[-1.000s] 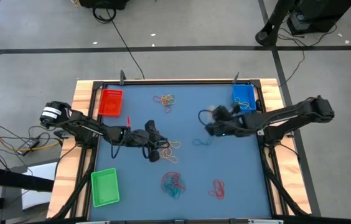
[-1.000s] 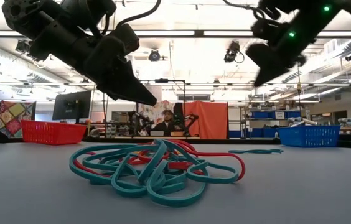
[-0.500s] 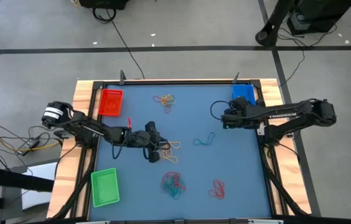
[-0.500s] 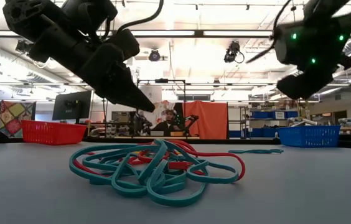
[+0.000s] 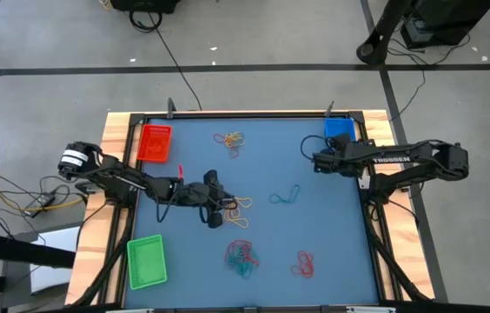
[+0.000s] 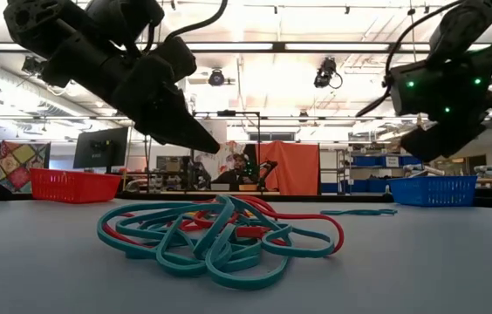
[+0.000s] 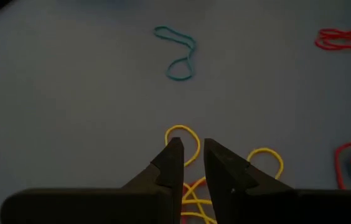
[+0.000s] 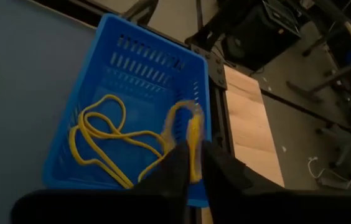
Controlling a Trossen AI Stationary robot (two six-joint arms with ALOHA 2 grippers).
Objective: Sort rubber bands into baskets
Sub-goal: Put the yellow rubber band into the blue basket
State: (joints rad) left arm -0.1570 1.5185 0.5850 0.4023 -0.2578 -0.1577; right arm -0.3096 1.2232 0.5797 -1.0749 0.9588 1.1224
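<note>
1. While it hangs over the blue basket (image 8: 132, 118) at the bench's far right corner, the right pincer (image 8: 191, 163) has its fingers slightly parted around a yellow rubber band (image 8: 188, 134); more yellow bands (image 8: 101, 146) lie inside.
2. Left pincer (image 7: 188, 155), narrowly parted and empty, is poised over yellow bands (image 7: 185, 138) mid-bench.
3. Red basket (image 5: 155, 143): far left corner; green basket (image 5: 147, 261): near left.
</note>
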